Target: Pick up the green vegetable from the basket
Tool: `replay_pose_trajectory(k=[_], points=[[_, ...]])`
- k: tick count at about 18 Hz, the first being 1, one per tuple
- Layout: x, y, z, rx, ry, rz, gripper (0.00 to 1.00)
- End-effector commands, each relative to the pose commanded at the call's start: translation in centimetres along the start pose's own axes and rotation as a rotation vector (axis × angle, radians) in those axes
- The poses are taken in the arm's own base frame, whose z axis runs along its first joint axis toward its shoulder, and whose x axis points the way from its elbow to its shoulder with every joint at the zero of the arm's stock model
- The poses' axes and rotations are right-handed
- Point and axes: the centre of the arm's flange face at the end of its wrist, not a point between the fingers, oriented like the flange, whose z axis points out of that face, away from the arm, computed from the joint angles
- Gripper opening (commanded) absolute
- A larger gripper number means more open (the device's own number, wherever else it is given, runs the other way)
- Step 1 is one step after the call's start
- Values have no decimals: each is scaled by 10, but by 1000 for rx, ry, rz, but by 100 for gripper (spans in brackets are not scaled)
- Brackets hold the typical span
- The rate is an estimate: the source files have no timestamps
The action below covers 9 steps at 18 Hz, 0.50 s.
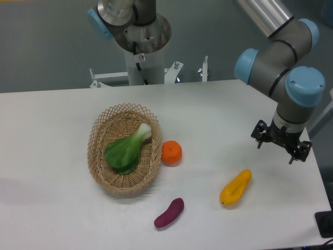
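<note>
The green vegetable [126, 150], a bok choy with dark leaves and a pale stalk end, lies inside the oval wicker basket [97, 136] on the left half of the table. Its stalk points toward the basket's far right rim. My gripper [280, 148] hangs far to the right, above the table near its right edge, well apart from the basket. Its two black fingers stand spread, open, with nothing between them.
An orange [171, 152] sits just outside the basket's right rim. A purple sweet potato [169, 213] lies toward the front. A yellow curved vegetable [235, 187] lies below and left of the gripper. The arm's base column [141, 47] stands behind the table.
</note>
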Motion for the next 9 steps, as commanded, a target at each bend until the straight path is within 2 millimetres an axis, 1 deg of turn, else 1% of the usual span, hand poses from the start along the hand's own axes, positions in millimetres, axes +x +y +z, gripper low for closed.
replay_pose_trajectory(k=[6, 9], points=[[1, -1, 2, 0, 3, 0, 100], [5, -2, 0, -1, 14, -11, 100]])
